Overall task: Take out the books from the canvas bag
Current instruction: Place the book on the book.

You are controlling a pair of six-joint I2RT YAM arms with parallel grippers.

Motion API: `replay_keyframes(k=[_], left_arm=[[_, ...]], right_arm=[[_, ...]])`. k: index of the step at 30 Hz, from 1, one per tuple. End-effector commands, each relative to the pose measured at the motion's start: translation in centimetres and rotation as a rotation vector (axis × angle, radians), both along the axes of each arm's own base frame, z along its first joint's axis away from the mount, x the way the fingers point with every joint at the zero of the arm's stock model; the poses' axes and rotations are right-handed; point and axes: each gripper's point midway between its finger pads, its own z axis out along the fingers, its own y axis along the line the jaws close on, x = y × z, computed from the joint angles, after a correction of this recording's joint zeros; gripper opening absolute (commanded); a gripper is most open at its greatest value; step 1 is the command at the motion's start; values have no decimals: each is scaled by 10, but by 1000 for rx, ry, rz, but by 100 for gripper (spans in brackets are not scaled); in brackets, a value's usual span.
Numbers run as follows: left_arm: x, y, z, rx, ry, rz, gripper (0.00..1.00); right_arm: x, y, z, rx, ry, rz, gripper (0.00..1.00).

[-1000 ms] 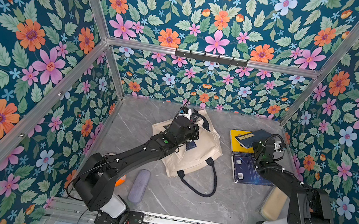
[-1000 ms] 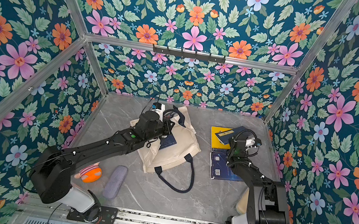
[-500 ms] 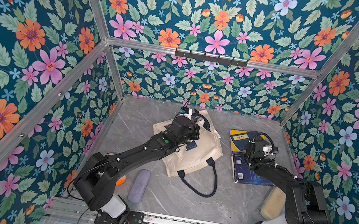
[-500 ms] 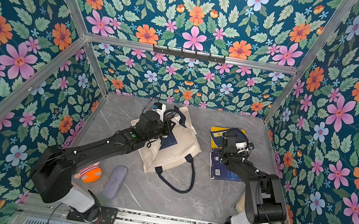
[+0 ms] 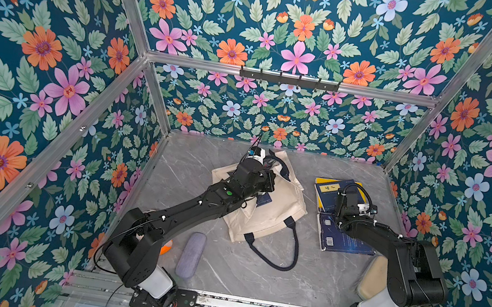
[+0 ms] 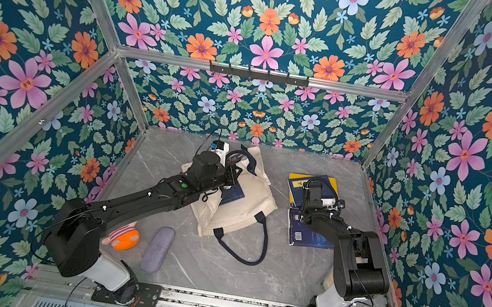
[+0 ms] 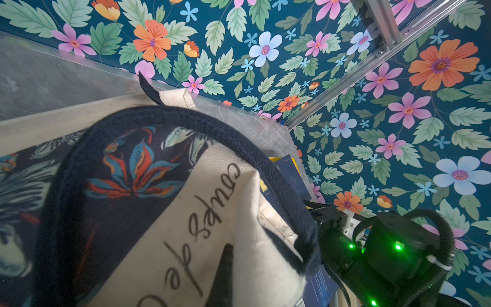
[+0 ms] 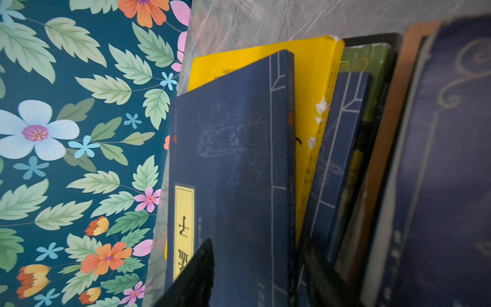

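the books (image 5: 329, 190) lie outside the bag in a loose pile on the table (image 5: 244, 279). the pile sits at 3 o'clock from the canvas bag (image 5: 279, 207), near the right wall. at the pile's far end a navy cover with a yellow title label rests on a yellow book (image 8: 313, 79). a second navy book (image 5: 347, 245), barcode side up, lies just beside it at 6 o'clock. in the right wrist view more covers fan out beside the top navy cover.

the canvas bag lies slumped near the table's centre. one navy handle (image 5: 290, 253) is looped on the table at the bag's 6 o'clock end. a navy patch (image 6: 232, 194) shows on the bag just beside the left gripper (image 6: 232, 174); whether it is a book or the bag's print cannot be told.

left gripper: fingers together, pinching the canvas at the bag's 12 o'clock end and holding it raised. the printed side fills the left wrist view.

right gripper (image 8: 257, 247): fingers (image 8: 196, 273) apart, one on each side of the top navy cover's near end, clamped on nothing.

a grey-lilac pouch (image 5: 191, 255) lies at 7 o'clock from the bag. an orange plush toy (image 6: 125, 239) lies just beside the pouch, at its 9 o'clock. a beige object (image 5: 372, 280) sits at 4 o'clock from the bag, partly hidden by the right arm (image 5: 404, 272).
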Motion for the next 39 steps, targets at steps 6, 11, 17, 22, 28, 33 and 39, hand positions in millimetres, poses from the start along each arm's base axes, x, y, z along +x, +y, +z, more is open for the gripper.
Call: replay_keyframes(k=[6,11,17,22,28,33,39], left_arm=[[0,-1,15,-18,-32,-11,0],[-1,1,21,-21,-46,-7,0],[-4,-2,29,-47,-63,-32,0],[-6,0,35,-61,-83,-28,0],[-9,-2,40,-85,-98,-48,0],[-12,-3,43,-106,-113,-62,0],[-14,-6,45,-123,-121,-79,0]], right_arm=[[-26,12,31,-23,-27,131,74],[-57,69,58,-28,-117,365,77],[-115,145,75,-88,-196,601,83],[-156,198,81,-122,-241,737,85],[-165,263,59,20,-215,876,85],[-154,296,41,39,-204,887,85],[-132,331,22,39,-205,880,85]])
